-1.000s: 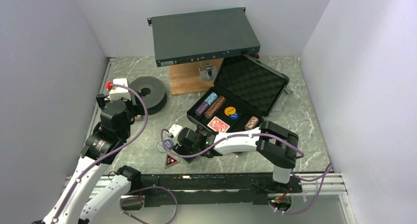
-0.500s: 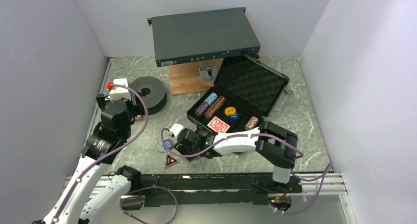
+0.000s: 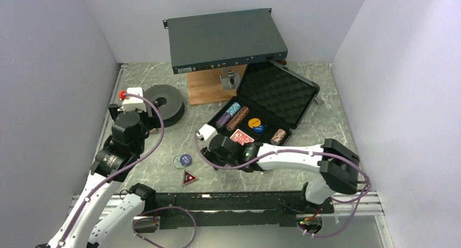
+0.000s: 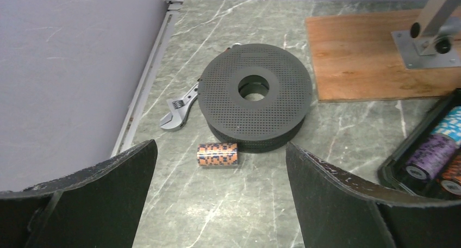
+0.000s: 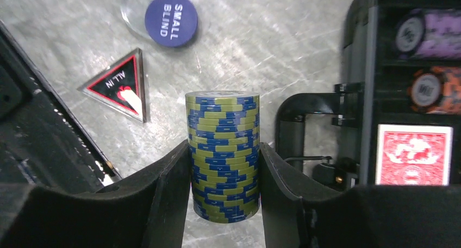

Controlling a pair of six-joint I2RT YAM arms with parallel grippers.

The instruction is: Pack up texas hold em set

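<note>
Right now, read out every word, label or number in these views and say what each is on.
"SMALL BLIND": round blue button in a clear disc.
"ALL IN": red-and-black triangular marker.
Too small or blurred to read: the end faces of the purple chip roll and the orange chip roll; the front-panel markings of the large grey electronics box; the round yellow button.
No text visible: blue-and-olive chip stack.

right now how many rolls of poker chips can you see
6: in the case, purple roll, teal roll, orange roll, fourth roll rightward; loose roll beside the spool; held roll in the right end effector. More may be hidden.
</note>
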